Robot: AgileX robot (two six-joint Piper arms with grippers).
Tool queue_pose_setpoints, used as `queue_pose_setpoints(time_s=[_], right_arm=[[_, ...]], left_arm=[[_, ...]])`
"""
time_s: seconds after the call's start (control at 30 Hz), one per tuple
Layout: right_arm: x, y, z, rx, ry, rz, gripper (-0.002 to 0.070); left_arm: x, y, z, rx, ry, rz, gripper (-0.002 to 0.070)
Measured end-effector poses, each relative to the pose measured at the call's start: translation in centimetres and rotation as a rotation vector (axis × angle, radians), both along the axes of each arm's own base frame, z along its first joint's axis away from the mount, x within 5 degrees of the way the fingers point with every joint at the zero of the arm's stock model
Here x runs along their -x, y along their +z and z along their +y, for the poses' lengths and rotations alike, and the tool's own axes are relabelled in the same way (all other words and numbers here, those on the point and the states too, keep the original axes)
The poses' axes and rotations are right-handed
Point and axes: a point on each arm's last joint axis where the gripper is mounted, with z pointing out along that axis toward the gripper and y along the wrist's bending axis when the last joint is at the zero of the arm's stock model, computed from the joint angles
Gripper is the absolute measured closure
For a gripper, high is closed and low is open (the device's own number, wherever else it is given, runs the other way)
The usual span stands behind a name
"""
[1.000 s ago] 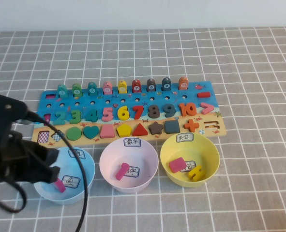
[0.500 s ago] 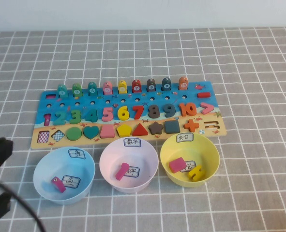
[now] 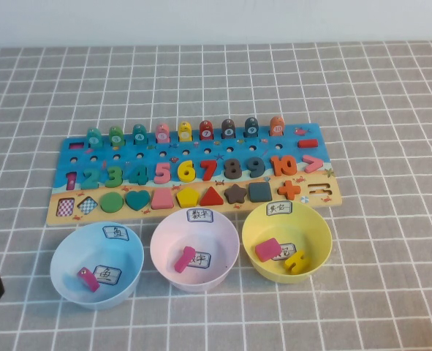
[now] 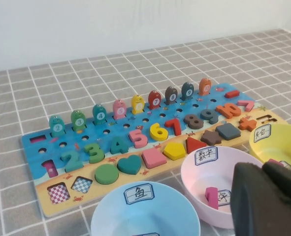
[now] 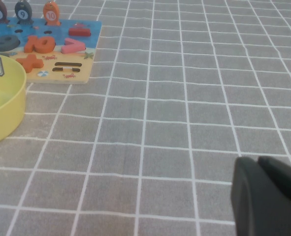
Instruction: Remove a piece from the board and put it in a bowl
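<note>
Already the piece (image 3: 88,279) lies inside the light blue bowl (image 3: 63,252), a small magenta fish resting on the bowl floor next to a white label, its long axis slanted across the bowl. Nearest to it is the left gripper (image 4: 271,196), drawn off to the near left edge of the table with its jaws closed and nothing between them; from that gripper the bowl sits just ahead and slightly inward, so the delivery looks finished and no further reach seems needed on this side. Next outward from the left gripper come the pink bowl (image 3: 194,250) and the yellow bowl (image 3: 286,240), making three bowls in a row, the pink one holding one piece and the yellow one two. Beyond the bowls lies the board (image 3: 194,175), long side running across, with nine fish pegs standing along its far edge. Over on the other side, the right gripper (image 5: 266,194) hangs low above bare cloth, well apart from the yellow bowl, its fingers looking pressed together and empty.
</note>
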Motion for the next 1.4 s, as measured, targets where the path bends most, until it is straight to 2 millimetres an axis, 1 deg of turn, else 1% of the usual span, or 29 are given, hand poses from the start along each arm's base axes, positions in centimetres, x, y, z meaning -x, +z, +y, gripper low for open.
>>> queue_pose_setpoints(time_s=[0.13, 0.3, 0.4, 0.57, 0.63, 0.8, 0.93, 1.0, 1.07, 1.27, 1.4], right_arm=[[0.0, 0.0, 0.0, 0.0, 0.0, 0.0, 0.0694], [0.0, 0.0, 0.0, 0.0, 0.0, 0.0, 0.0694], [0.0, 0.0, 0.0, 0.0, 0.0, 0.0, 0.0694], [0.0, 0.0, 0.0, 0.0, 0.0, 0.0, 0.0694], [0.0, 0.0, 0.0, 0.0, 0.0, 0.0, 0.0694], [0.0, 0.0, 0.0, 0.0, 0.0, 0.0, 0.0694], [0.0, 0.0, 0.0, 0.0, 0.0, 0.0, 0.0694], [0.0, 0.0, 0.0, 0.0, 0.0, 0.0, 0.0694], [0.0, 0.0, 0.0, 0.0, 0.0, 0.0, 0.0694], [0.0, 0.0, 0.0, 0.0, 0.0, 0.0, 0.0694], [0.0, 0.0, 0.0, 0.0, 0.0, 0.0, 0.0694]], left_arm=[[-0.3, -0.6, 0.0, 0.0, 0.013, -0.024, 0.0675], [-1.3, -2.6, 0.2, 0.006, 0.066, -0.094, 0.0675], [-1.9, -3.6, 0.5, 0.023, 0.111, -0.164, 0.0675], [-2.4, -5.0, 1.0, -0.032, 0.175, -0.315, 0.0676], [-2.4, -5.6, 1.2, -0.064, 0.197, -0.359, 0.0675], [-2.0, -6.8, 1.8, -0.09, 0.276, -0.396, 0.0675], [-1.2, -7.0, 2.4, -0.076, 0.357, -0.445, 0.0676], [-1.1, -7.1, 2.6, -0.07, 0.393, -0.434, 0.0676], [-1.1, -7.5, 2.7, -0.067, 0.418, -0.387, 0.0676], [-1.2, -9.6, 2.8, -0.052, 0.433, -0.141, 0.0676], [-1.0, -11.0, 3.0, -0.099, 0.448, 0.002, 0.0675]])
